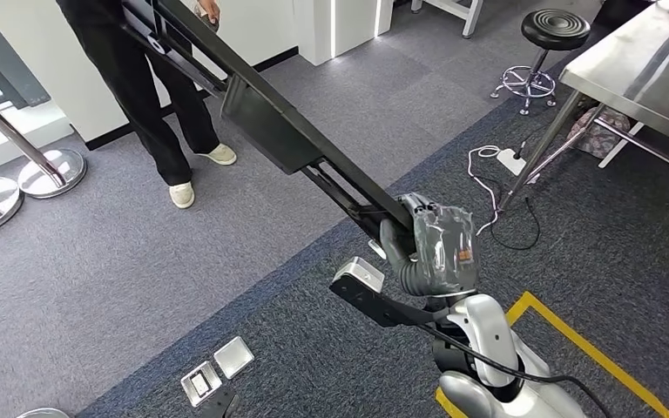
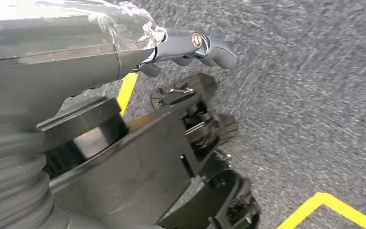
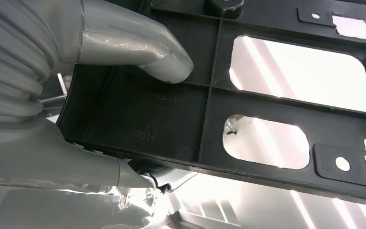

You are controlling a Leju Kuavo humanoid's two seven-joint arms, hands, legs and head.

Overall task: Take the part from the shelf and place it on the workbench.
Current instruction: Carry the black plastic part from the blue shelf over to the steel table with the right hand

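A long black plastic part (image 1: 261, 122) with ribs and cut-out windows slants from my right hand (image 1: 427, 248) up toward the far left. My right hand grips its near end. In the right wrist view the grey thumb (image 3: 162, 55) presses on the ribbed black part (image 3: 205, 119), with the other fingers hidden beneath it. A person's hand (image 1: 209, 10) is at the part's far end; whether it touches I cannot tell. The steel workbench (image 1: 653, 70) stands at the far right. My left hand (image 2: 195, 45) hangs over grey carpet, holding nothing.
A person in dark trousers (image 1: 152, 96) stands at the far left. A black stool (image 1: 553, 30) is beside the workbench, with a white cable and power strip (image 1: 510, 161) on the floor. Stanchion bases (image 1: 52, 170) sit left. Yellow floor tape (image 1: 592, 348) and metal floor plates (image 1: 218, 370) lie near me.
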